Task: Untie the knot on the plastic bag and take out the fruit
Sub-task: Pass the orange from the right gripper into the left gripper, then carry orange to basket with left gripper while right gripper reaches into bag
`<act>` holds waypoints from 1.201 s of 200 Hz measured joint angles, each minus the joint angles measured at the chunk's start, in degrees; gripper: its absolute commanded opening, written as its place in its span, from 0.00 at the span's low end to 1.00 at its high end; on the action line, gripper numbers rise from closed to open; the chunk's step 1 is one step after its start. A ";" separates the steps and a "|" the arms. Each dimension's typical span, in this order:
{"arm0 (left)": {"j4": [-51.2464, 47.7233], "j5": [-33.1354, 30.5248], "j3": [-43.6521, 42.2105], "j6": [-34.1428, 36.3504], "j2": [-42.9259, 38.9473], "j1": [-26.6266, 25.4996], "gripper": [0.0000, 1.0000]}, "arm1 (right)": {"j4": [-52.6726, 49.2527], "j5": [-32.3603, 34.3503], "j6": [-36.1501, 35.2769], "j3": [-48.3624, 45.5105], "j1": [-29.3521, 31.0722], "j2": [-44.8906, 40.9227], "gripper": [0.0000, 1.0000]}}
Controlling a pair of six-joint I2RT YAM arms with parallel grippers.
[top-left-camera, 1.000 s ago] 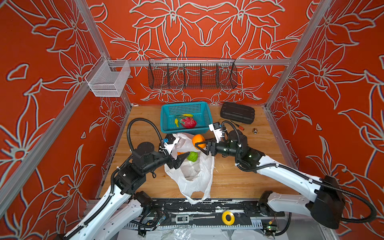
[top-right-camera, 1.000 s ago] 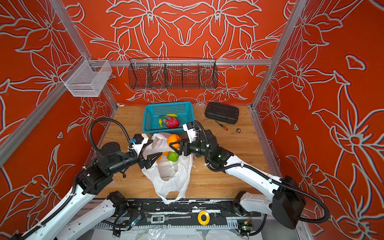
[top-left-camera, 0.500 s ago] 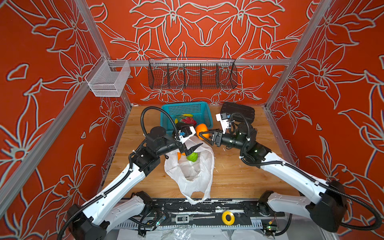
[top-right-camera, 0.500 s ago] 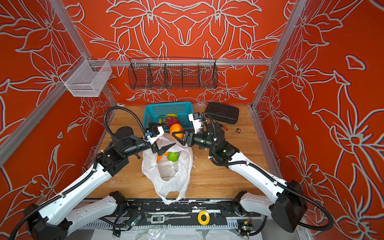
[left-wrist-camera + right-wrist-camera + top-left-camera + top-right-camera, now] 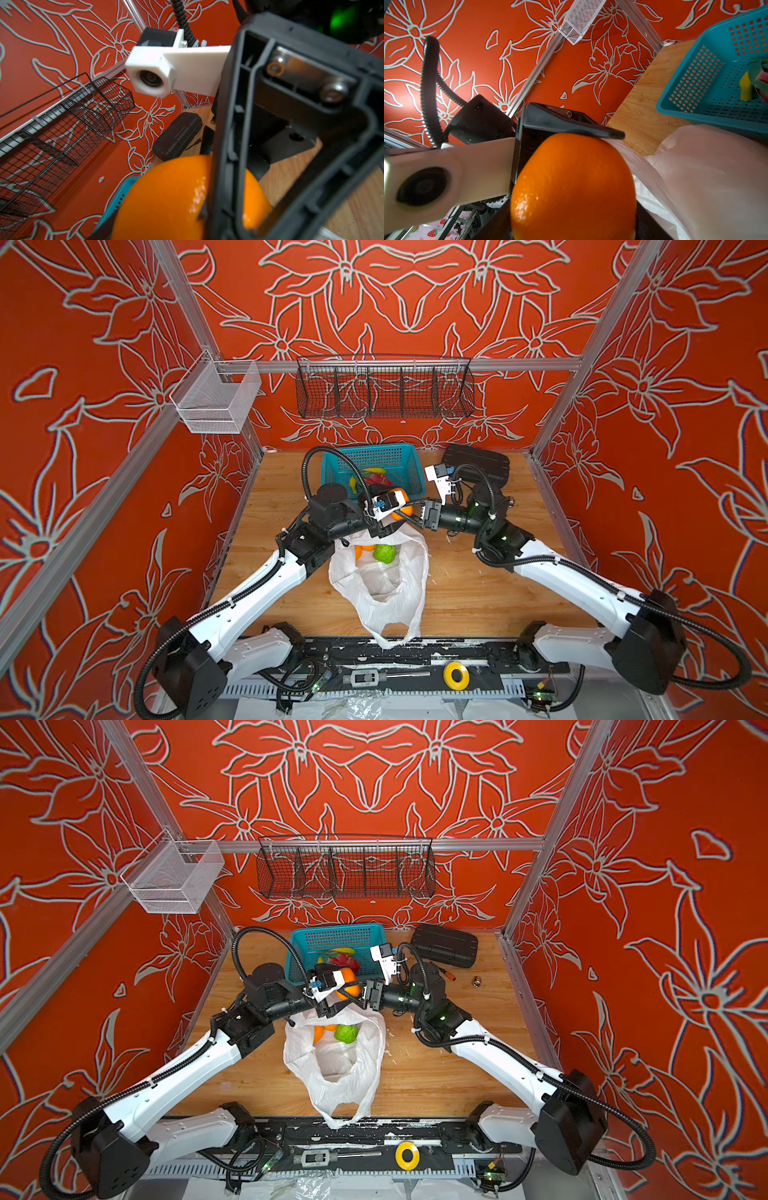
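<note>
— Where was the orange [image 5: 571,182] found?

— It was seen raised above the far end of the plastic bag [image 5: 382,585], just beside the teal basket [image 5: 370,458]. It was clamped between the jaws of the right gripper [image 5: 358,992].

— And the left gripper [image 5: 392,520]?

— One finger [image 5: 571,126] of it was seen laid against the orange in the right wrist view. The other was hidden, so whether it was closed on the fruit could not be told.

— How was the orange judged to handle?

— It was taken to be firm, fairly heavy and smooth-skinned, so a roll out of a loose pinch was to be feared. A hold across its widest part was thought best, set crosswise to the pads already on it.

— What of the rest?

— The bag was seen lying open on the table [image 5: 478,593], and no knot could be made out. A second orange [image 5: 360,551] and a bumpy green fruit [image 5: 384,552] were seen in its mouth. The film was judged limp and slippery, so the fruit, not the plastic, was to be gripped. A dragon fruit [image 5: 379,480] was already lodged in the basket.
</note>
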 measured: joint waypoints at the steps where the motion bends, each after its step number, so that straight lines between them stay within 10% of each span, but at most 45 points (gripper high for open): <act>1: 0.00 -0.02 -0.02 0.00 -0.02 0.00 0.70 | 0.00 0.00 0.00 0.00 0.00 0.00 0.71; 59: -2.47 -3.91 0.83 -2.84 -0.96 -0.02 0.59 | -0.87 0.26 -0.42 0.02 -0.42 0.00 0.96; 136: -15.21 -23.30 15.23 -18.93 6.08 2.29 0.56 | -9.66 12.63 -13.03 -2.80 -2.25 -7.82 0.97; 208: -31.76 -27.50 24.94 -38.40 17.33 12.39 0.53 | -16.39 9.20 -26.38 -1.18 1.20 7.06 0.91; 240: -35.08 -27.04 25.68 -42.62 20.04 13.99 0.53 | -19.52 7.98 -31.32 2.21 5.99 13.44 0.61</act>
